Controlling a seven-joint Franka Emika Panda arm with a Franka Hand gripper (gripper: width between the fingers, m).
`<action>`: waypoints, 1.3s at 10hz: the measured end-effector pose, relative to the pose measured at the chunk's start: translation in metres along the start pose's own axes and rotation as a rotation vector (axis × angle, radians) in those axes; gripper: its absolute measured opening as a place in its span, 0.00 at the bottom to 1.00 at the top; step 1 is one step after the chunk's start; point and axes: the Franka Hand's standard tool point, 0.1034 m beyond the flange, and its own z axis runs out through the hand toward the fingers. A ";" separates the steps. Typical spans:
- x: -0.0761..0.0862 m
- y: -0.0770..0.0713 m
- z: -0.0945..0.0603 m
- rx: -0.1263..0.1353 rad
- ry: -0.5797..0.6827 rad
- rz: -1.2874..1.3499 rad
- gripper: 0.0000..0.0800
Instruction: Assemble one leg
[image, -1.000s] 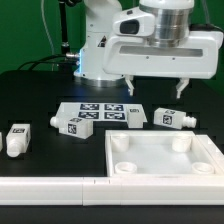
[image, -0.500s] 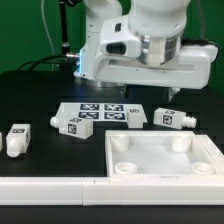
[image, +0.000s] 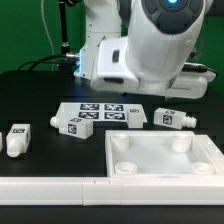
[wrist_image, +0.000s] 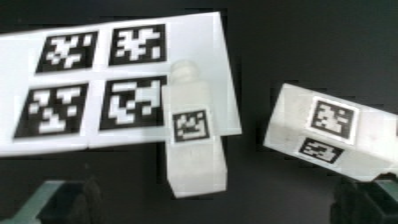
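Note:
Several alike white legs lie on the black table: one at the exterior view's left (image: 17, 139), one beside the marker board (image: 70, 124), one at the board's right edge (image: 135, 117) and one further right (image: 172, 119). The arm's hand (image: 160, 50) hangs above the last two and hides its fingers there. In the wrist view my gripper (wrist_image: 210, 208) is open and empty, with dark fingers (wrist_image: 54, 200) far apart. One leg (wrist_image: 192, 135) lies between and ahead of them, overlapping the board's edge. Another leg (wrist_image: 329, 128) lies beside it.
The marker board (image: 97, 110) lies flat mid-table and also shows in the wrist view (wrist_image: 107, 80). A large white square panel (image: 165, 160) with round corner sockets lies at the front right. A white strip (image: 50, 188) runs along the front edge.
The hand has turned and swung toward the camera above the right-hand legs; its fingers, visible before, are now hidden in the exterior view. No part has moved.

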 end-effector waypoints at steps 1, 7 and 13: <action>0.003 0.000 0.001 0.000 0.007 -0.041 0.81; 0.008 0.003 0.021 -0.018 0.006 -0.036 0.81; 0.008 0.007 0.049 -0.025 -0.026 -0.015 0.81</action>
